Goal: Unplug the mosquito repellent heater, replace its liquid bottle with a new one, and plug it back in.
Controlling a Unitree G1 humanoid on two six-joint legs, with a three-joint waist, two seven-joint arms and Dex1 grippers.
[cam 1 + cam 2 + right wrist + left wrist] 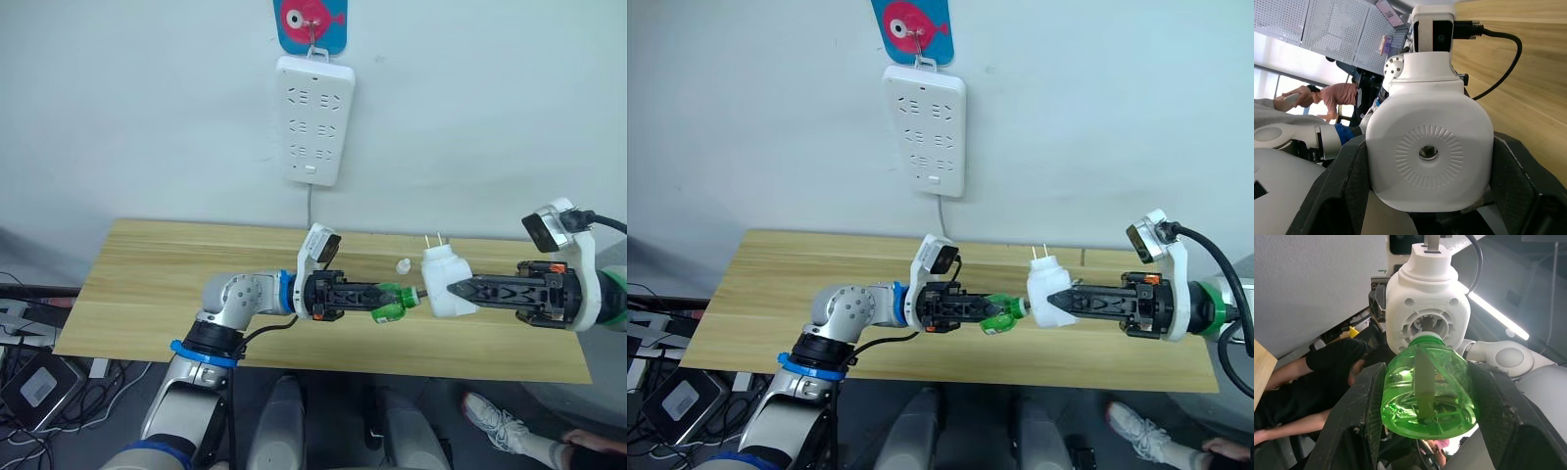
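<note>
Nearest to us, we are holding two things out over the front of the pale wooden tabletop (pixel 147 294): our left gripper (pixel 377 300) is pinching a clear green, rounded plastic liquid bottle (pixel 390 302) by its belly, and our right gripper (pixel 458 290) is clamping the small white rounded plastic mosquito repellent heater (pixel 443 282) across its smooth shell, its two metal prongs (pixel 435 240) pointing up and away from us. We are bringing the bottle's neck right up to the ribbed round socket on the heater's underside, and in the left wrist view neck and socket are looking close to in line, though we cannot tell whether the thread is already catching. We are judging the risks from there: both bodies are glossy, curved and hard, so either one may be twisting or sliding between the fingers as we push or turn; a slightly tilted neck could be cross-threading or jamming; and since the bottle is lying on its side, liquid could be seeping along its wick. A small white cap-like piece (pixel 403 264) is lying on the wood just behind the bottle, and we could be knocking it away. Farther back, a long white multi-socket power strip (pixel 314 119) is hanging on the wall from a hook below a blue card with a pink fish (pixel 311 22), waiting for the heater.
</note>
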